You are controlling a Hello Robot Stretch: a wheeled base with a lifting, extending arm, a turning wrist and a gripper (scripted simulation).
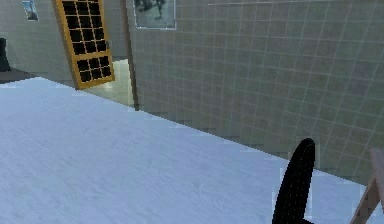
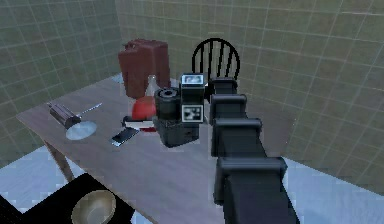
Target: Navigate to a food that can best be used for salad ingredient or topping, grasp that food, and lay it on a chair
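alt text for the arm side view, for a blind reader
The robot's dark arm extends toward a table, its claw near a round red food. A reddish-brown box stands on the table, a black chair behind it.

Arm side view: 1 table, 1 black chair at 12 o'clock, 1 red round food, 1 brown box, 1 bowl at 7 o'clock. Forward view: 1 door at 11 o'clock, 2 wall pictures.

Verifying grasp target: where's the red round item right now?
Arm side view, left of middle: the red round item is on the table, just in front of the reddish-brown box, with the black chair farther right.
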